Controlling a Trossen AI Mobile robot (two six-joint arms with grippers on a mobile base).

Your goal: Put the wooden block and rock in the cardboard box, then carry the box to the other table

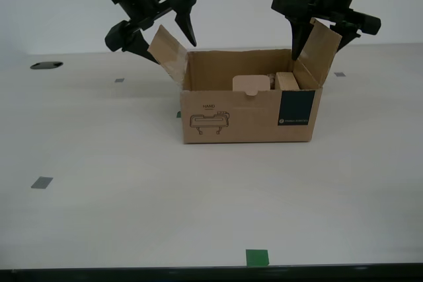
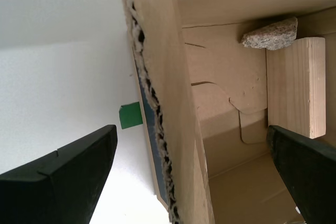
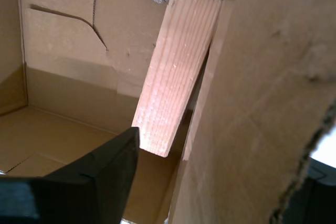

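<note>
**Cream table, one box on top**

Smooth cream table (image 1: 99,163) fills the exterior view — the cardboard box (image 1: 244,113) sits directly on it, near the middle, flaps up. Grey tape squares (image 1: 41,182) dot the surface, a green tape square (image 1: 257,257) lies near the front edge, and a dark oval hole (image 1: 46,65) shows far back on the exterior view's left

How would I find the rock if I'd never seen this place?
Look for the brown cardboard box on the pale table. Peek inside, toward the end with the dark label, beside the flat wooden block. The rock is the small, lumpy, speckled thing; everything around it has straight edges.
</note>
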